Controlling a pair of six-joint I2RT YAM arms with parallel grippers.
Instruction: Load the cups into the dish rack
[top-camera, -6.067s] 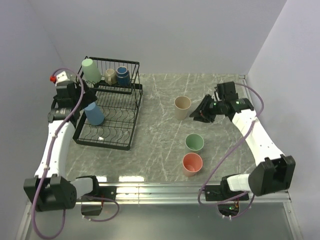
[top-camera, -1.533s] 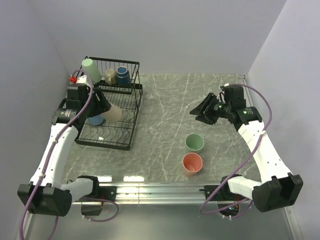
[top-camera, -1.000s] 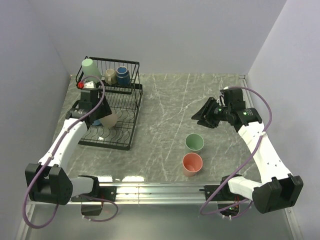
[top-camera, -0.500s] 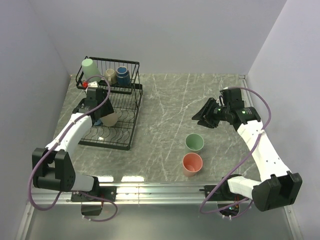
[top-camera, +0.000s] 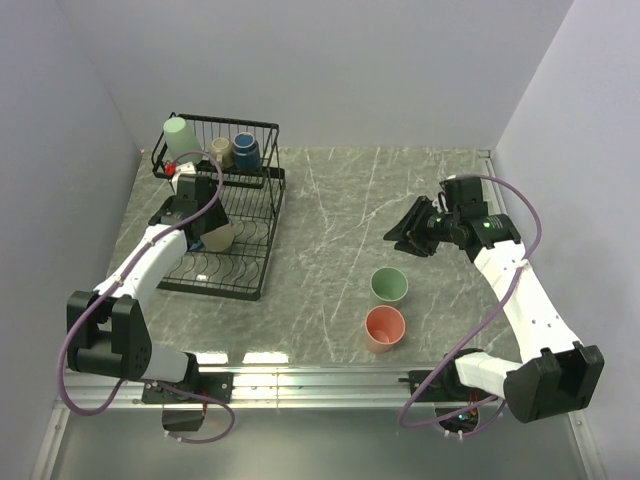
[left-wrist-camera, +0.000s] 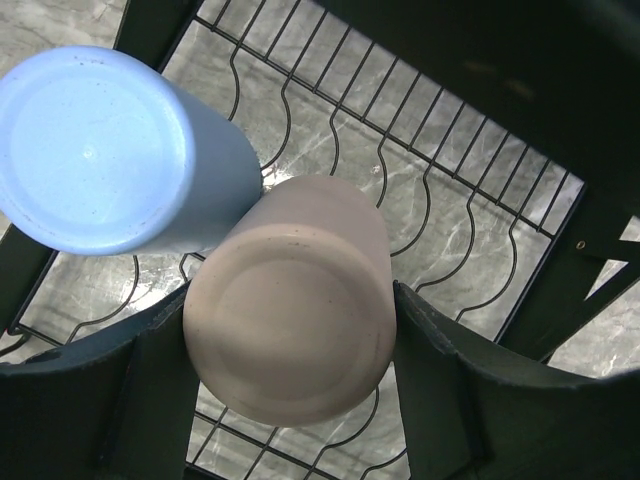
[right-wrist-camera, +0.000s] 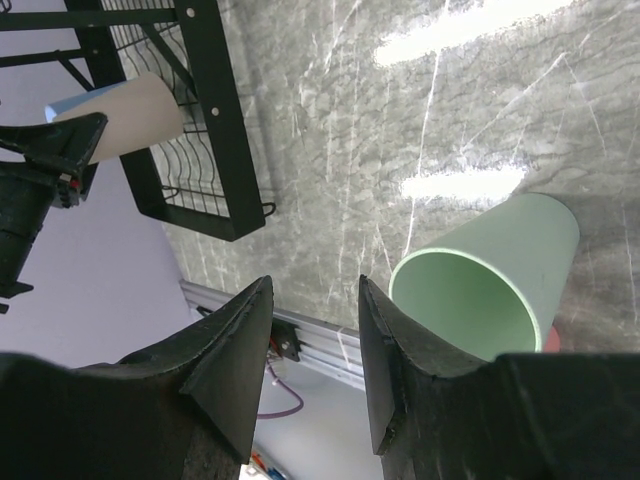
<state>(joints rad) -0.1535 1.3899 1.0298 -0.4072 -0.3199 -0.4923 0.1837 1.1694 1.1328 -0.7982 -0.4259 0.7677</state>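
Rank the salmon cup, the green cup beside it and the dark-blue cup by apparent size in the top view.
1. salmon cup and green cup: look alike, no ranking between them.
2. dark-blue cup: clearly smaller, though farther from the camera.

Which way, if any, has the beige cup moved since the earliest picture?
Yes: the beige cup went left, off the table to the dish rack, held by the left hand.
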